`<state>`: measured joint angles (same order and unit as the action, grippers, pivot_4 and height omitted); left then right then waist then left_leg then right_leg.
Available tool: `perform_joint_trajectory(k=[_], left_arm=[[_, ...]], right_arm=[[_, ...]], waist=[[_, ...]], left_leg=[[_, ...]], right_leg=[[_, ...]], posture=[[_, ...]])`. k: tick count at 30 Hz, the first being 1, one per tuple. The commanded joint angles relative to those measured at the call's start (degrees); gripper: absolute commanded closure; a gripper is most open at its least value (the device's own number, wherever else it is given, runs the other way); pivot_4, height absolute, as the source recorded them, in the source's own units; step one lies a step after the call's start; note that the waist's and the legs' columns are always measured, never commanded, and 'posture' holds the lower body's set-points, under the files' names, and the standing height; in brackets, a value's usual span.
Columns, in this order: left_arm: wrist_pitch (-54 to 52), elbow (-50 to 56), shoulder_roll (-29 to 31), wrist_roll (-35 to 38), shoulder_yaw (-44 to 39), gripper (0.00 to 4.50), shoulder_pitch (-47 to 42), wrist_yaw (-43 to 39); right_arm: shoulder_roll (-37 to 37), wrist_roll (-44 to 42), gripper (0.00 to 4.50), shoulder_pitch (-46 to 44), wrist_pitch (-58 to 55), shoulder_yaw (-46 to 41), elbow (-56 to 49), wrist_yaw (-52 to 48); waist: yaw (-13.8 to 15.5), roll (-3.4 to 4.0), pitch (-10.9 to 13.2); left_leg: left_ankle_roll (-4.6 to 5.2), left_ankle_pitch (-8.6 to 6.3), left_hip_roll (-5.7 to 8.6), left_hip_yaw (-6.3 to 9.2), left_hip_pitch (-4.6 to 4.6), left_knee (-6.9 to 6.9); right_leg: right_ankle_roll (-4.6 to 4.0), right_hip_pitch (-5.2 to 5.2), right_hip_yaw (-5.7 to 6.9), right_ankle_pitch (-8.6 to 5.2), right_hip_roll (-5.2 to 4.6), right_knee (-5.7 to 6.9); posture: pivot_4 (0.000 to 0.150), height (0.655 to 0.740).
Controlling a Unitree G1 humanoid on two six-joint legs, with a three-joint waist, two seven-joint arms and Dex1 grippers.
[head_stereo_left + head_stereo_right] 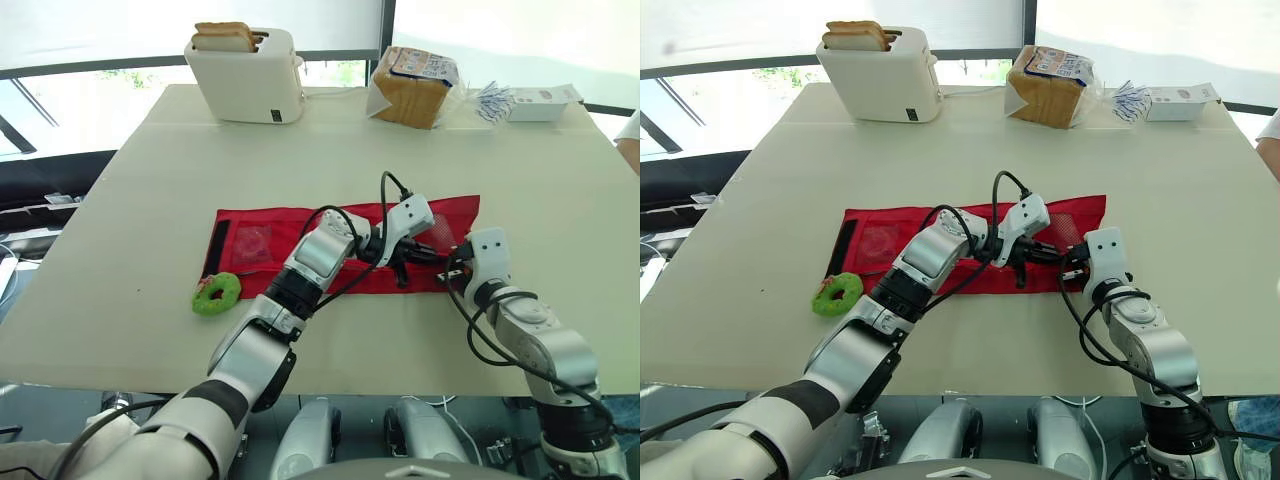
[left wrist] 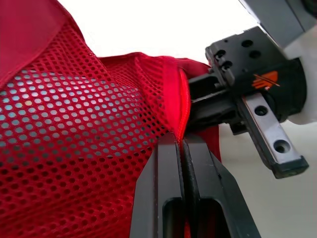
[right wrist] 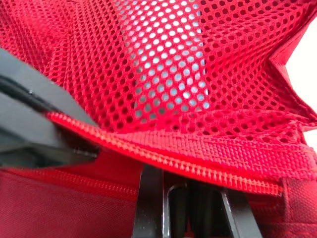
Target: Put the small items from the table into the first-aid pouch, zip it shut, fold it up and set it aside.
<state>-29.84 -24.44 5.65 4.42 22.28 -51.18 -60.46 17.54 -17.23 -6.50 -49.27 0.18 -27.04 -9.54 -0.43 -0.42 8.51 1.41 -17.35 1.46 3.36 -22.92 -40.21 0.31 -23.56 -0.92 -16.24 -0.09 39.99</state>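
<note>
The red first-aid pouch [image 1: 275, 222] lies opened flat on the table, its mesh pocket [image 1: 455, 215] at the right end. My left gripper [image 1: 424, 253] reaches across it and is shut on the pouch's zipper edge [image 2: 184, 106], with both fingers pressed together in the left wrist view. Close beside it, my right gripper [image 1: 455, 268] is shut at the mesh pocket's zipper opening, the zipper band [image 3: 198, 158] crossing over its fingertips. A green ring-shaped item [image 1: 216, 294] rests on the table by the pouch's front left corner. A small packet [image 1: 255, 243] shows in the left pocket.
At the table's back stand a white toaster [image 1: 247, 72] holding bread, a bag of sliced bread [image 1: 415, 85] and a white box [image 1: 540, 102]. A person's arm [image 1: 630, 140] shows at the right edge.
</note>
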Motion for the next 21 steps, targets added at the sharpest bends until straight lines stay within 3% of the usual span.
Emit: perform_joint_trajectory(k=[1,4,6,9,12,14,17,21], left_arm=[[2.43,1.03,-1.15,-0.38,0.48,4.50,-0.15,1.07],[4.20,0.89,-1.51,0.36,0.57,4.50,1.02,-0.04],[4.49,1.71,-1.41,1.78,-0.02,3.88,2.18,-1.74],[4.40,3.89,-0.21,3.47,-0.62,2.94,3.72,-4.19],[-2.28,8.98,2.03,10.02,-4.14,1.72,4.47,-8.40],[-3.01,12.86,5.02,12.89,-6.35,0.59,5.37,-10.73],[-1.15,16.28,8.47,14.92,-10.54,0.59,7.86,-9.65],[4.80,19.93,15.14,19.36,-16.90,0.59,14.84,-14.92]], right_arm=[[2.34,-6.56,3.65,5.50,-2.41,-4.54,-12.07,-4.99],[4.34,-17.07,2.15,13.32,-7.98,-11.67,-22.71,-8.76],[5.50,-24.34,1.10,18.18,-10.74,-17.85,-27.93,-10.00],[5.80,-30.31,0.03,20.45,-12.86,-25.91,-28.37,-7.44],[6.69,-34.37,0.00,19.41,-15.88,-31.63,-24.89,-3.67],[7.78,-36.17,0.00,17.04,-18.04,-32.65,-21.81,-1.57],[7.53,-38.99,0.00,12.25,-20.40,-32.72,-16.66,1.85],[8.53,-37.82,0.00,7.15,-21.85,-31.22,-7.44,3.04]], waist=[[0.02,0.00,0.00],[-0.08,0.01,0.00],[-0.14,0.02,0.00],[-0.50,0.02,0.00],[-0.44,0.02,0.00],[-0.41,0.02,0.00],[-0.56,0.09,-0.04],[-0.36,0.12,-0.05]], left_leg=[[0.01,0.00,0.00,0.00,-0.03,0.00],[0.05,-0.03,0.00,-0.04,-0.02,-0.01],[0.14,-0.08,-0.03,0.02,0.03,0.00],[0.21,-0.12,-0.04,0.00,0.09,0.00],[0.20,-0.12,-0.04,0.00,0.13,0.00],[0.13,-0.07,-0.05,0.00,0.14,0.00],[0.02,-0.01,-0.07,-0.04,0.16,0.02],[0.02,-0.01,-0.07,-0.08,0.17,0.03]], right_leg=[[0.00,0.00,0.00,0.00,0.00,-0.03],[0.01,0.01,-0.05,0.01,-0.02,0.00],[0.01,0.06,0.02,0.00,0.01,0.00],[0.01,0.09,0.01,0.00,0.01,0.04],[0.01,0.11,0.01,0.00,0.01,0.05],[0.00,0.11,0.01,0.00,0.01,0.04],[-0.01,0.11,-0.04,0.00,0.02,0.05],[-0.01,0.11,-0.06,0.00,0.02,0.01]], posture=[[0.150,0.7400],[0.150,0.7400],[0.150,0.7400],[0.150,0.7400],[0.150,0.7400],[0.150,0.7400],[0.150,0.7400],[0.150,0.7400]])
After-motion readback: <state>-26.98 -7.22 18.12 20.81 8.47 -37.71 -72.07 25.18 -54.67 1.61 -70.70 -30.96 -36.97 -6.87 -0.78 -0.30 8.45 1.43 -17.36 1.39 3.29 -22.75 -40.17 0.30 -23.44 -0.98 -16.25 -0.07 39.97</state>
